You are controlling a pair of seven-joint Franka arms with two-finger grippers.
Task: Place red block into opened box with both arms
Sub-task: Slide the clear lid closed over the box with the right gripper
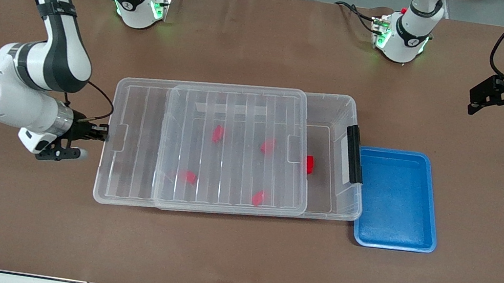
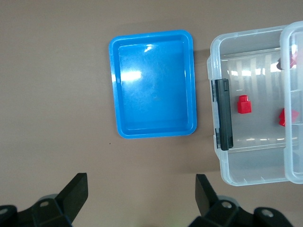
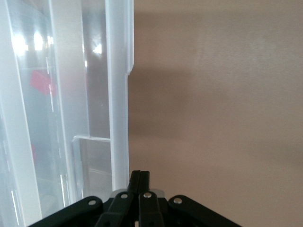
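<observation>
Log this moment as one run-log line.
right gripper: shut, at lid edge | left gripper: open, waiting over table | lid: slid partly off box | red blocks: five in box | tray: beside box

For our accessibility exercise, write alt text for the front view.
A clear box, its lid slid partly off, holds five red blocks. The right end effector, shut, meets the lid's edge; the left end effector waits open near a blue tray.

We count 5 red blocks, e.g. one in the uncovered part, 4 more seen thru the lid. 1 clear box w/ 1 ribbed lid and 1 black handle. 1 blue tray. 2 arms, 2 end effectors: left, right.
</observation>
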